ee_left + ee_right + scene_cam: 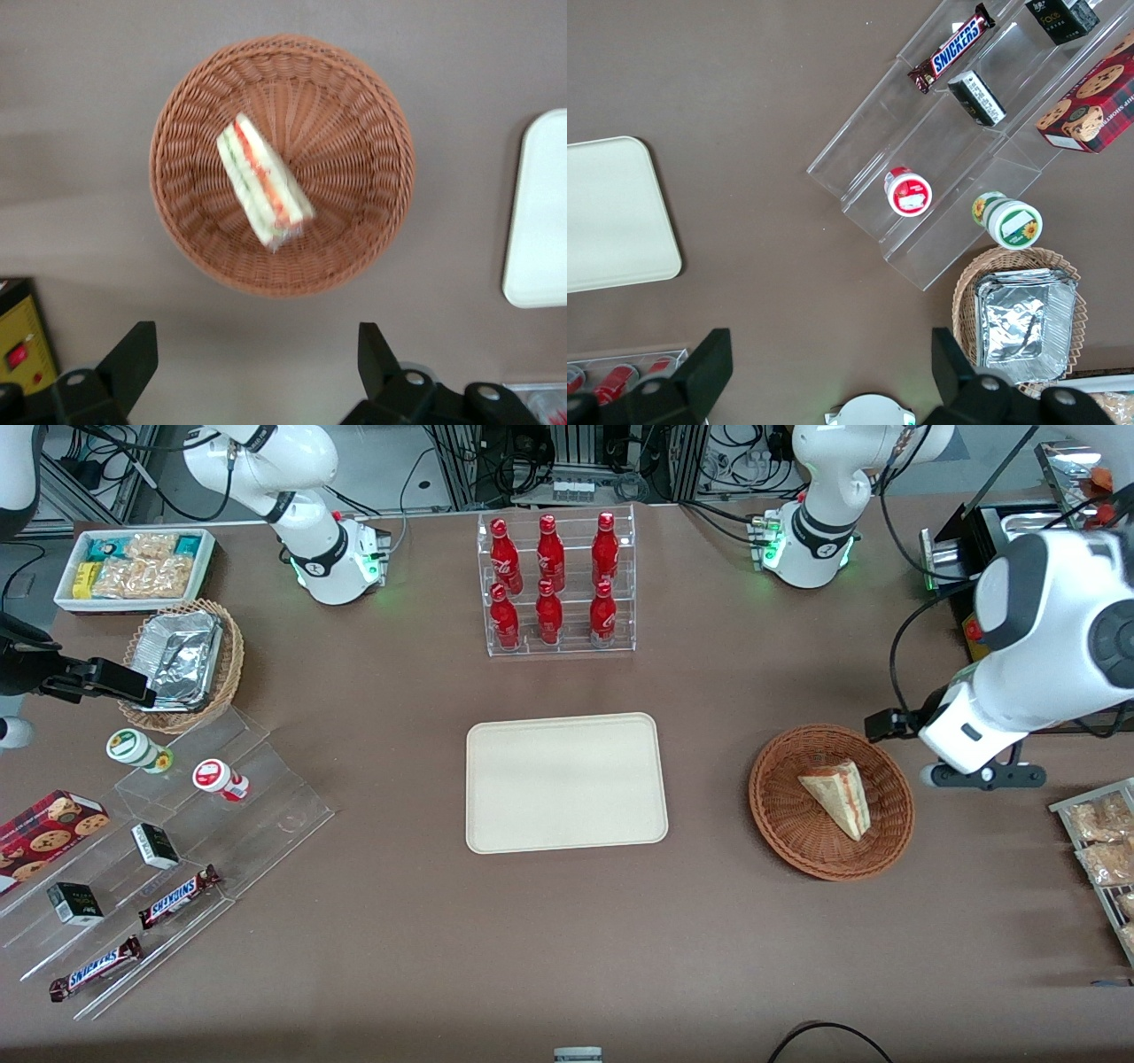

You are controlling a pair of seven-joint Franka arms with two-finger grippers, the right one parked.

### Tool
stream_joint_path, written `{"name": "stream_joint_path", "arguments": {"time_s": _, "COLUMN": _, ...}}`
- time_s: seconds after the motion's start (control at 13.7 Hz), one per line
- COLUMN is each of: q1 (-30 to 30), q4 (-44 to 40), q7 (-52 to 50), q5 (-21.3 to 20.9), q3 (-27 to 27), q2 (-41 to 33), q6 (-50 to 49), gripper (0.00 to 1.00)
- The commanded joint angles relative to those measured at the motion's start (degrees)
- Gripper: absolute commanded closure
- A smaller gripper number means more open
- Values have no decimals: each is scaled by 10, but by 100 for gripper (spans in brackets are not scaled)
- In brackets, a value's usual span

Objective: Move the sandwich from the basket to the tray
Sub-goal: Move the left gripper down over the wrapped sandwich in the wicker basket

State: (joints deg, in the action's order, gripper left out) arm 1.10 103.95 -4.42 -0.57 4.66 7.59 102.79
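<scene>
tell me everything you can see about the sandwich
The sandwich is a small triangular wedge of pale bread with red, yellow and green filling along one edge. It lies on its side in the round woven basket, touching only the wicker. The hand hovers open above, not touching it.

Robotics lab, white arm bases (341,567) bolted to brown table (399,921), cable tangle, mock shop goods
</scene>
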Motion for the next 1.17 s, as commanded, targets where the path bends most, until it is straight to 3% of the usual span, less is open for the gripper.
{"name": "stream_joint_path", "arguments": {"time_s": 0.0, "q1": 1, "q4": 55, "q7": 5, "q5": -3, "q3": -2, "q2": 0, "q6": 73, "gripper": 0}}
{"name": "stream_joint_path", "arguments": {"time_s": 0.22, "q1": 0, "q4": 117, "q7": 0, "q5": -3, "q3": -3, "q2": 15, "q6": 172, "gripper": 0}}
{"name": "stream_joint_path", "arguments": {"time_s": 0.44, "q1": 0, "q4": 132, "q7": -14, "q5": -2, "q3": -3, "q2": 30, "q6": 198, "gripper": 0}}
{"name": "stream_joint_path", "arguments": {"time_s": 1.1, "q1": 0, "q4": 230, "q7": -331, "q5": 7, "q3": -3, "q2": 28, "q6": 355, "gripper": 0}}
